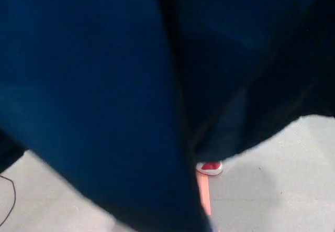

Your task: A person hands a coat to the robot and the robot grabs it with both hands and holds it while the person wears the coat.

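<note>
Filling almost the whole head view, the coat (99,101) hangs close before the camera as a mass of dark navy cloth. Its folds run mostly top to bottom, so its long axis looks roughly upright, with the lower edges toward the floor (272,185). One broad fold on the left reaches down to the bottom edge of the picture near the middle. A darker panel on the right ends higher, its hem sloping up toward the right edge. Between the two runs a narrow, near-black crease from the top to the middle. The cloth looks smooth and matte, without visible pattern, and it is blurred, so seams and buttons cannot be made out.

Below the right hem lies pale grey, faintly speckled floor. The toe of a red shoe (210,167) with a white sole peeks out just under the coat. Right beneath it a thin strip of an orange mat (203,192) shows, flat on the floor, the rest covered by the cloth. At the lower left a thin black cable (10,203) curves over the floor.

Neither robot hand shows, so whether either grips the coat cannot be told.
</note>
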{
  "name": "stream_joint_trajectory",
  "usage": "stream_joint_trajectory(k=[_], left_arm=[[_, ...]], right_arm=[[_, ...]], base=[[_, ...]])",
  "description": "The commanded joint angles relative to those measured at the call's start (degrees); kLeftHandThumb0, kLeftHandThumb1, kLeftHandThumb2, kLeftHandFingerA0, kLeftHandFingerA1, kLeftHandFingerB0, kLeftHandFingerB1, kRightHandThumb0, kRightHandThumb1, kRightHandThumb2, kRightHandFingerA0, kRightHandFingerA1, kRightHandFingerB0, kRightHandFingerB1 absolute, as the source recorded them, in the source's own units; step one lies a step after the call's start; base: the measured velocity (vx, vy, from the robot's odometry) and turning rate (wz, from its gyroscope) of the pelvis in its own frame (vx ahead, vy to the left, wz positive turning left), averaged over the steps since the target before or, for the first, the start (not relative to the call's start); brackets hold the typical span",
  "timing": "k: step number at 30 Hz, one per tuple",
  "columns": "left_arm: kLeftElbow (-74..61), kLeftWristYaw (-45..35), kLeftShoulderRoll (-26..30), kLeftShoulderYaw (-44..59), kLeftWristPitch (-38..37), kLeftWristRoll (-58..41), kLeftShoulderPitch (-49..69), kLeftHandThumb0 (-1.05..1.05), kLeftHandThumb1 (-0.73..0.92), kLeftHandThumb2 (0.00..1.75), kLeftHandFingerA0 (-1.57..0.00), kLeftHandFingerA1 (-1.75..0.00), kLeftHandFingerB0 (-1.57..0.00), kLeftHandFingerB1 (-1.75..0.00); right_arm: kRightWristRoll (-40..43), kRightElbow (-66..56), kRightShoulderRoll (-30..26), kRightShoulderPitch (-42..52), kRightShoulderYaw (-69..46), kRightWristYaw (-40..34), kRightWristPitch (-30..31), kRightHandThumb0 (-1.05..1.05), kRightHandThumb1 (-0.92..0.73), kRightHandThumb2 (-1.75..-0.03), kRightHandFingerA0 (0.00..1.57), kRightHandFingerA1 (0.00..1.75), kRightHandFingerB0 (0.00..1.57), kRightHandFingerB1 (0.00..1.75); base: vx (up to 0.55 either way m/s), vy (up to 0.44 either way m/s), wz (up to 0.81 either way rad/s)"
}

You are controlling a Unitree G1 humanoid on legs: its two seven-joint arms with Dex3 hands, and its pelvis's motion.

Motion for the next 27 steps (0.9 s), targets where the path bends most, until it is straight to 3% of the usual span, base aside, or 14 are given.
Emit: stream_joint_trajectory(k=[1,17,21,24,27], left_arm=[[1.39,0.28,3.13,0.22,5.42,0.59,-0.26,-0.44,0.78,0.63,-0.97,-1.75,-0.68,-1.67],[1.25,0.45,3.47,1.41,2.83,-0.16,0.82,-0.47,0.79,0.65,-1.04,-1.75,-0.78,-1.65],[1.13,1.27,3.64,1.19,2.48,0.16,1.03,-0.45,0.77,0.64,-1.04,-1.75,-0.75,-1.64],[1.06,1.84,3.75,1.23,2.18,0.13,1.16,-0.45,0.77,0.64,-1.05,-1.75,-0.76,-1.66],[1.07,1.73,3.71,1.34,2.59,0.04,1.20,-0.45,0.77,0.64,-1.04,-1.75,-0.76,-1.64]], right_arm=[[-0.85,0.98,-3.36,-1.13,-0.12,-1.35,5.53,-0.49,-0.78,-0.69,0.98,1.75,0.71,1.65],[-1.05,1.06,-3.25,-1.02,-0.48,-1.11,5.98,-0.50,-0.80,-0.66,0.97,1.74,0.75,1.61],[-1.91,1.04,-3.49,-0.91,0.16,-1.57,5.82,-0.50,-0.81,-0.67,1.07,1.65,0.79,1.56],[-2.30,1.04,-3.52,-0.92,0.34,-1.93,5.93,-0.51,-0.81,-0.67,0.99,1.74,0.77,1.62],[-2.31,1.05,-3.42,-0.95,0.21,-1.76,6.20,-0.50,-0.82,-0.66,1.00,1.72,0.78,1.59]], base=[[0.00,0.000,0.00],[0.00,0.000,0.00],[0.00,0.000,0.00],[0.00,0.000,0.00],[0.00,0.000,0.00]])
